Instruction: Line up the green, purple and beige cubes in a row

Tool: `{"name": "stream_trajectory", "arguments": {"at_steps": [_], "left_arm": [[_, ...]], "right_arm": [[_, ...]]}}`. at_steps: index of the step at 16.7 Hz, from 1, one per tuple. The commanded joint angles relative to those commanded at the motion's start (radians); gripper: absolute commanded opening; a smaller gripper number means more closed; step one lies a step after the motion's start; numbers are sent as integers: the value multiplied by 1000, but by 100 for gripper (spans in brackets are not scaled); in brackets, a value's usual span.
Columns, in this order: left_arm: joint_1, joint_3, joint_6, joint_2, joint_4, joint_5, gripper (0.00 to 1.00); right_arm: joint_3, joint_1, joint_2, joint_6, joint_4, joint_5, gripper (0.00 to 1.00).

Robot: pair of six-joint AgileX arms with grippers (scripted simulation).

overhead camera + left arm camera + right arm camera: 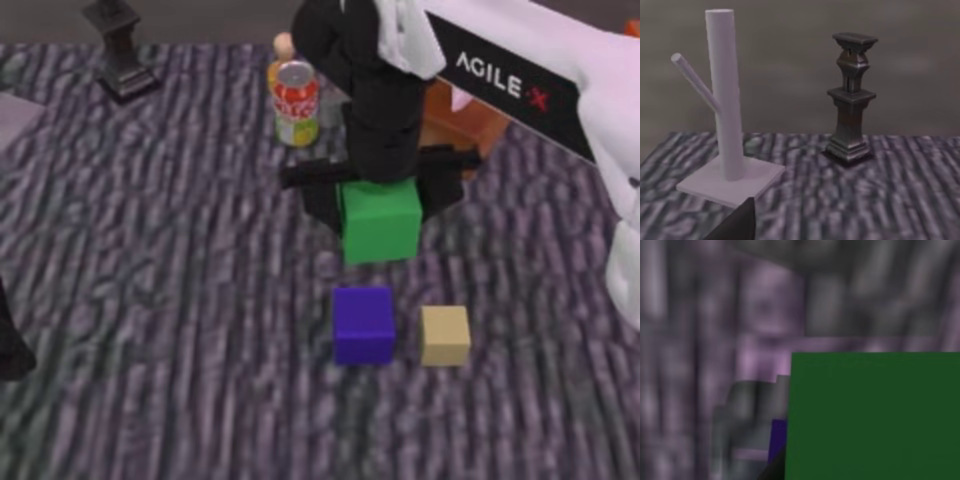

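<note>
Our right end effector (380, 190) is clamped on the green cube (380, 222), behind the purple cube (363, 324). Purple and beige cube (445, 335) already sit side by side; green isn't in line yet.

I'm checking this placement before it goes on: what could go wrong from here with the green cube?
The right gripper is at the green cube, which sits just behind the purple cube; moving it into the row could bump the purple cube or the beige cube beside it. The soda can stands close behind the arm and might get tipped. The left arm is parked at the table's left edge.
</note>
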Motion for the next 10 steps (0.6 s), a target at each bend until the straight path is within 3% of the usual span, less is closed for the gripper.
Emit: {"name": "stream_trajectory", "arguments": {"at_steps": [5,10], "left_arm": [[0,0,0,0,0,0,100],[0,0,0,0,0,0,100]], "right_arm": [[331,210,155,310,-150,4,0],[422,282,200,402,-195,8,0]]}}
